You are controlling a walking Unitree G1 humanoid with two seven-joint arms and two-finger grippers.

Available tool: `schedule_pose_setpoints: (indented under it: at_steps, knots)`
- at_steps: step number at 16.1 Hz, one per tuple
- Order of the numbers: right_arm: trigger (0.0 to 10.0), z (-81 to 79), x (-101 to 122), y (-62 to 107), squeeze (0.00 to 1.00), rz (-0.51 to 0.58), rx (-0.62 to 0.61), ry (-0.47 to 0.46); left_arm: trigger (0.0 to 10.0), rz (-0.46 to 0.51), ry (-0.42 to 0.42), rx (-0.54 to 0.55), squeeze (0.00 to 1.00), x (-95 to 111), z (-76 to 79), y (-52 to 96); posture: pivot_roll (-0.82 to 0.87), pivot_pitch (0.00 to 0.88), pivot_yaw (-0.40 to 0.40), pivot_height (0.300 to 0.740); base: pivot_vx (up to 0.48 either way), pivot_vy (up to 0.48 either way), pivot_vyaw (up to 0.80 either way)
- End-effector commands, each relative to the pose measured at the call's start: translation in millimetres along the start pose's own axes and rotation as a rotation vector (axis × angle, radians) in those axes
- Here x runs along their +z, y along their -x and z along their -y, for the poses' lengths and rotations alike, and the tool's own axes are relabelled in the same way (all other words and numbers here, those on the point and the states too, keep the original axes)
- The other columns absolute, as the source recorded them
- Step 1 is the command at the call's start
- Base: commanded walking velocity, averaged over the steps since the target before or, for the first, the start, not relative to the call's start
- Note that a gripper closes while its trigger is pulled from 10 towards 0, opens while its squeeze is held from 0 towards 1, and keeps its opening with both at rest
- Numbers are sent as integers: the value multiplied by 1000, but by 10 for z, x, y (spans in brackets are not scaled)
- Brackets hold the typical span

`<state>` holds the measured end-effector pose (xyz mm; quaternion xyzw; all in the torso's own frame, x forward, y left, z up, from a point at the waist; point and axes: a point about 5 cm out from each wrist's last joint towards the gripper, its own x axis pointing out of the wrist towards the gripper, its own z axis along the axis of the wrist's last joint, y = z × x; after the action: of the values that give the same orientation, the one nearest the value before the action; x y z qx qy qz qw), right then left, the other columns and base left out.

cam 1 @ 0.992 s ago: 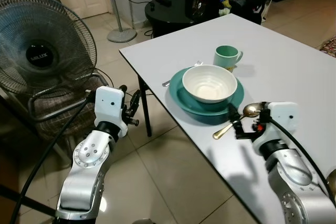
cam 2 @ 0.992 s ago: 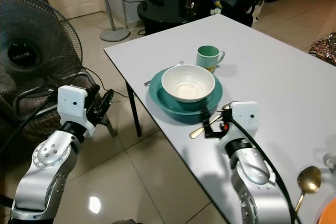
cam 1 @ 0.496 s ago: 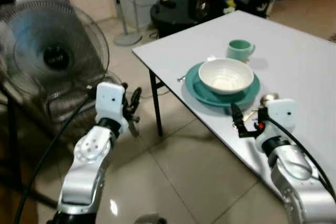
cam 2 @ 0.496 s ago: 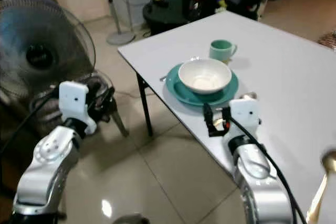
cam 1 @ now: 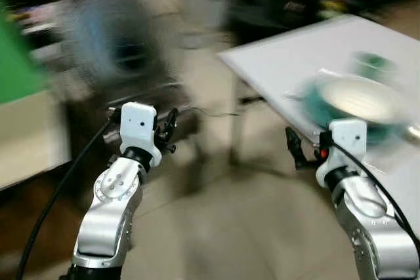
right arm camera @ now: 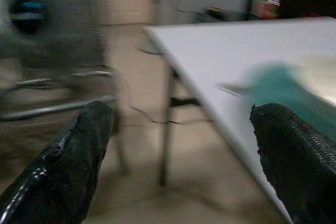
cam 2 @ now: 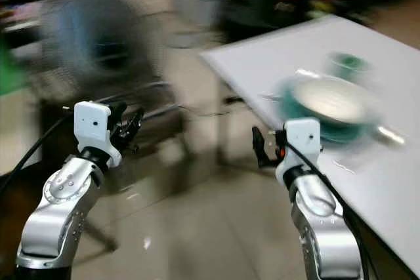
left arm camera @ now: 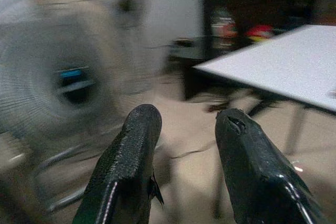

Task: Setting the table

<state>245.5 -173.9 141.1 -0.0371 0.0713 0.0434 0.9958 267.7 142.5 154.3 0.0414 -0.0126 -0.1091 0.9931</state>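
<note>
While blurred, plate [cam 1: 328,106] lies beyond right end effector [cam 1: 293,151].

No legible text, label, brand or number is showing; motion blur is smearing every surface in all views.

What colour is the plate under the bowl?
Teal. The plate is blurred, but shows best in the right eye view, on the white table.

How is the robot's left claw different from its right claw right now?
The left gripper has its fingers fairly close together; the right gripper has its fingers spread much wider. The left gripper hangs over the floor, away from the white table; the right gripper sits just off the table's edge, near the teal plate. Both are black, open and holding nothing.
</note>
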Motion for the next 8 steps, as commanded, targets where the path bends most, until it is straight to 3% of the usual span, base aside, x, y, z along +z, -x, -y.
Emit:
schedule_pose_setpoints:
  at_steps: [1, 8]
  knots:
    - [10000, -78, 70, -20, 0, 28, 35, -15, 10000, -9, -15, 37, 0, 5, -84, 15, 58, 0, 47, 740, 0, 368, 800]
    - [10000, -86, 71, -41, 0, 24, 47, -16, 10000, -14, -20, 47, 0, 13, -96, 40, 68, 0, 41, 740, 0, 365, 800]
